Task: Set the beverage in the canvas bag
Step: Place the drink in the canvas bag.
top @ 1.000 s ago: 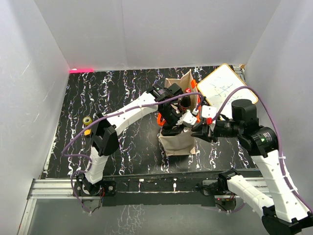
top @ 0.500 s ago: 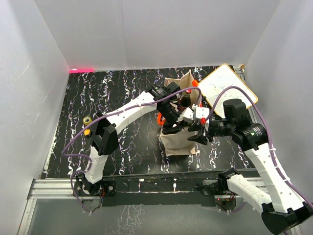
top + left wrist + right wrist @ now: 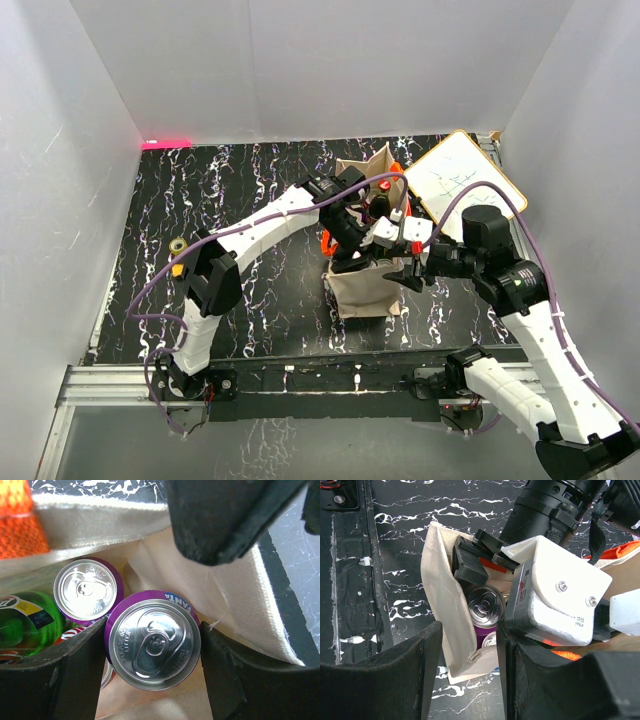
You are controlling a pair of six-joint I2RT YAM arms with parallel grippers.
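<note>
The beige canvas bag (image 3: pixel 365 292) stands upright mid-table, its orange handle (image 3: pixel 20 525) at the rim. My left gripper (image 3: pixel 356 240) reaches down into the bag's mouth. In the left wrist view my left gripper (image 3: pixel 152 647) is shut on a purple Fanta can (image 3: pixel 152 640), top up, inside the bag (image 3: pixel 235 595). A second purple can (image 3: pixel 87 587) and a green bottle (image 3: pixel 27 622) lie beside it. My right gripper (image 3: pixel 405 268) is open at the bag's near right rim. In the right wrist view my right gripper (image 3: pixel 467 650) straddles the bag wall (image 3: pixel 442 580) without pinching it, the purple can (image 3: pixel 485 607) just beyond.
A white board (image 3: pixel 462 180) leans at the back right, close to the right arm. A small yellow and black object (image 3: pixel 179 246) sits at the table's left side. White walls enclose the table on three sides.
My right arm has opened its gripper wider at the bag's rim. The left arm has stayed in the bag with the can.
</note>
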